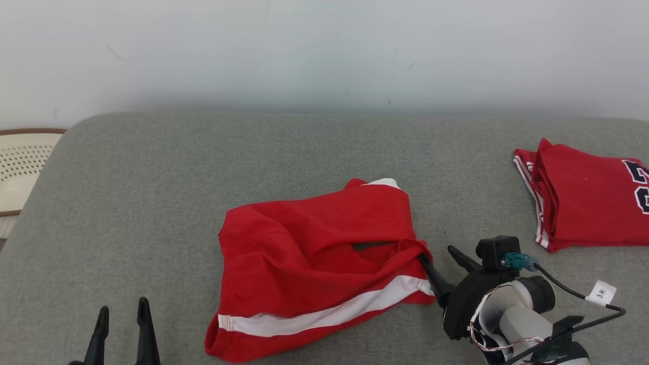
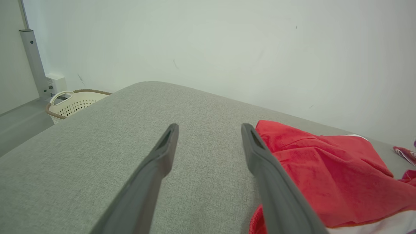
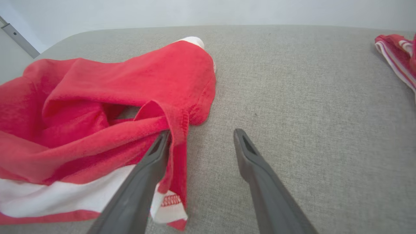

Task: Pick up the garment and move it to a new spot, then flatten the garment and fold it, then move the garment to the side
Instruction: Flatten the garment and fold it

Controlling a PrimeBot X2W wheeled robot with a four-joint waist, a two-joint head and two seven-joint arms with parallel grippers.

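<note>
Garment (image 1: pixel 314 258) of red cloth with a broad white stripe lies crumpled and unfolded on the grey fabric-covered counter (image 1: pixel 304 152), roughly midway across it and towards the near edge. Its stripe runs along the near side, and a small white patch peeks out at its far corner.

The right claw (image 1: pixel 437 253) sits at the garment's right edge, released, its two dark fingers spread with nothing between them. In the right wrist view a loose red hem of the garment (image 3: pixel 97 97) drapes over the tip of one finger (image 3: pixel 152 162) of the right claw (image 3: pixel 201 133), while the other finger stands clear over bare counter (image 3: pixel 308 97).

The left claw (image 1: pixel 123 324) hangs to the left of the garment's near corner, just apart from the cloth, also released and empty. In the left wrist view its spread fingers frame bare counter (image 2: pixel 97 146), with the garment (image 2: pixel 325 169) just beside one of them and the claw (image 2: pixel 209 130) touching nothing.

Well to the right of the garment lies a folded red jersey (image 1: pixel 583 197) with striped trim. Far to the garment's left, past the counter's edge, stands a pale perforated basket (image 1: pixel 20 167).
</note>
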